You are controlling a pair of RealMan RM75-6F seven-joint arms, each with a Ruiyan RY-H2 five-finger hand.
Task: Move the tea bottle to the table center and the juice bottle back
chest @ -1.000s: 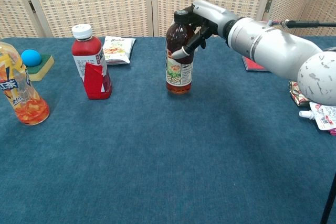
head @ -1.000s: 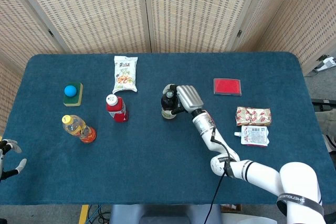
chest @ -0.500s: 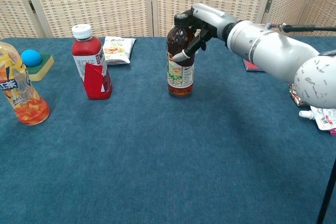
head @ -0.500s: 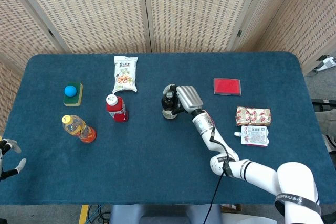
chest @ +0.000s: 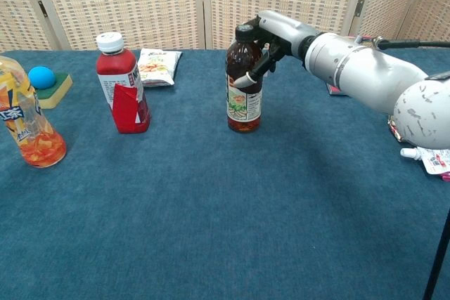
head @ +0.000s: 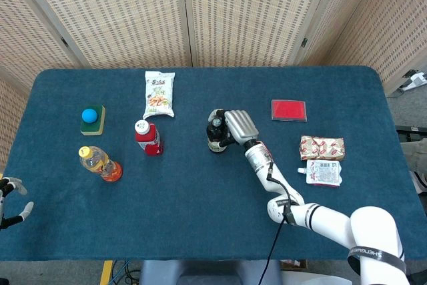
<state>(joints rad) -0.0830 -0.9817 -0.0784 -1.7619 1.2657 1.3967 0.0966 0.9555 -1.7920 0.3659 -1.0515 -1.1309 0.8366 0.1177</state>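
Observation:
A dark brown tea bottle [head: 215,137] with a black cap stands upright near the table's middle, also seen in the chest view [chest: 244,89]. My right hand [head: 239,125] grips its neck and shoulder from the right [chest: 278,33]. A red bottle [head: 148,137] with a white cap stands apart to its left [chest: 121,93]. An orange bottle [head: 99,163] with a yellow cap stands further left [chest: 27,128]. My left hand [head: 8,201] hangs at the table's near left edge, fingers apart and holding nothing.
A snack bag [head: 159,94] lies behind the red bottle. A blue ball on a sponge [head: 91,117] sits at the left. On the right lie a red flat box [head: 288,109], a wrapped pack [head: 321,147] and a pouch [head: 323,172].
My right hand has shifted the dark tea bottle slightly to the right and nearer to me. The other bottles and the left hand have not moved.

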